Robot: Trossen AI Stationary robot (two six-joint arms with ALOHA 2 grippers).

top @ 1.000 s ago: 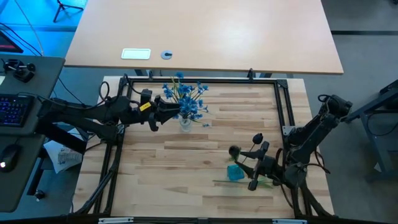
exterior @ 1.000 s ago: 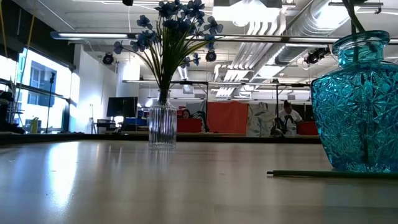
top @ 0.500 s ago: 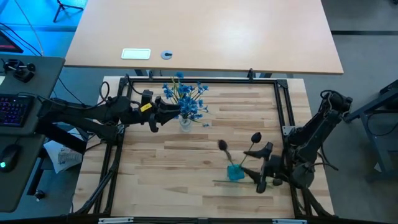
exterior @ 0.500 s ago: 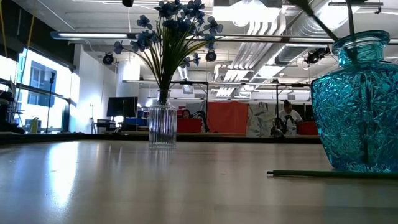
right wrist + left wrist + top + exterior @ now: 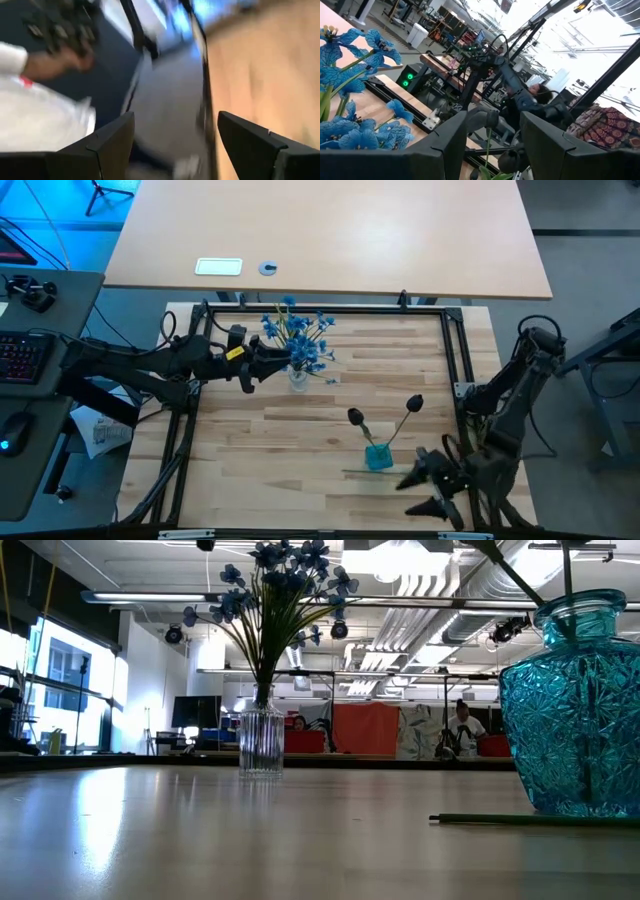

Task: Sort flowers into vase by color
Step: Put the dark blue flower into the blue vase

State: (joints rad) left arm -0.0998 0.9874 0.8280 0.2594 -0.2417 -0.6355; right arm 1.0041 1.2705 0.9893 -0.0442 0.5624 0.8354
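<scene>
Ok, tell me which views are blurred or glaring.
Right wrist view: heavily motion-smeared, only the right claw reads clearly. Left wrist view: ceiling washed out white at the upper right. Low view: sharp, ceiling lights glare above the teal vase. High view: clean.

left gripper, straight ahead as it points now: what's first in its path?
Most likely the right arm: the part-open left gripper points past the blue flowers in the clear vase, fingertips beside the stalks. Its wrist view shows blossoms off to one side, so a miss is possible.
</scene>
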